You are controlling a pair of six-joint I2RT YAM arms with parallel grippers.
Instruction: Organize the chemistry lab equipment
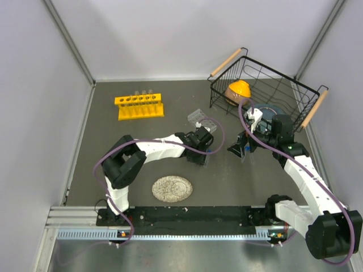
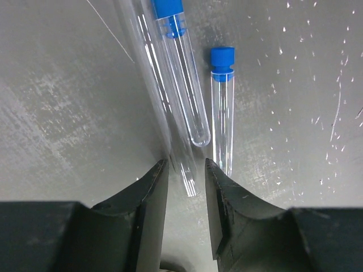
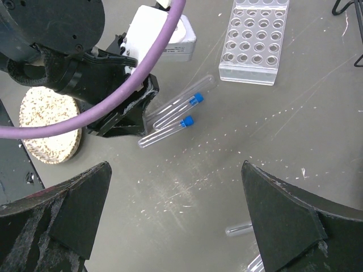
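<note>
My left gripper (image 2: pixel 186 164) is low over the table, its jaws narrowed round the end of a long uncapped glass test tube (image 2: pixel 182 170). The left finger (image 2: pixel 156 187) touches the tube and a sliver of gap shows at the right finger, so I cannot tell if it is clamped. Two blue-capped tubes (image 2: pixel 184 73) (image 2: pixel 223 124) lie alongside. My right gripper (image 3: pixel 176 209) hangs wide open above bare table, with the same tubes (image 3: pixel 167 129) ahead of it. The clear grid rack (image 3: pixel 255 39) lies beyond them. The yellow rack (image 1: pixel 139 105) stands at the back left with tubes in it.
A black wire basket (image 1: pixel 264 85) with wooden handles sits at the back right, with an orange object (image 1: pixel 238 90) inside. A speckled plate (image 1: pixel 172 188) lies near the front edge. Two more loose tube ends (image 3: pixel 239 229) show by my right finger.
</note>
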